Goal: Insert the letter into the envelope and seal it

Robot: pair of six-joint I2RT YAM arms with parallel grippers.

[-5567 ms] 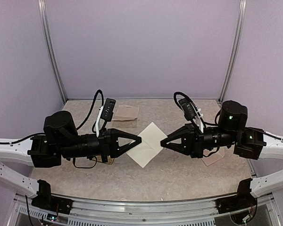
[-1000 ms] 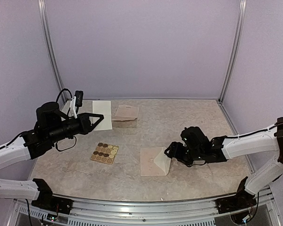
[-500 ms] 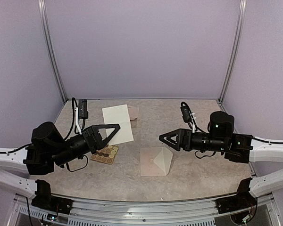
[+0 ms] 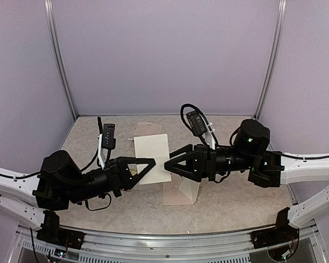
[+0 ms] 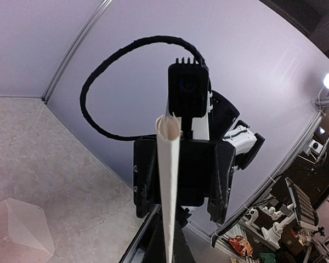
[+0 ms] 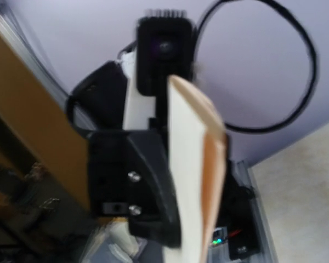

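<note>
cream letter aloft in left gripper, right gripper at its edge

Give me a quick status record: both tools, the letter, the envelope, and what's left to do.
left tool: shut on the letter, holding it up off the table
right tool: tip at the letter's right edge; grip cannot be told
letter: cream sheet between the two arms, seen edge-on and slightly curled in the left wrist view
envelope: flat on the table, flap open, below the right tool
remaining: letter not yet in the envelope; flap not sealed
</note>
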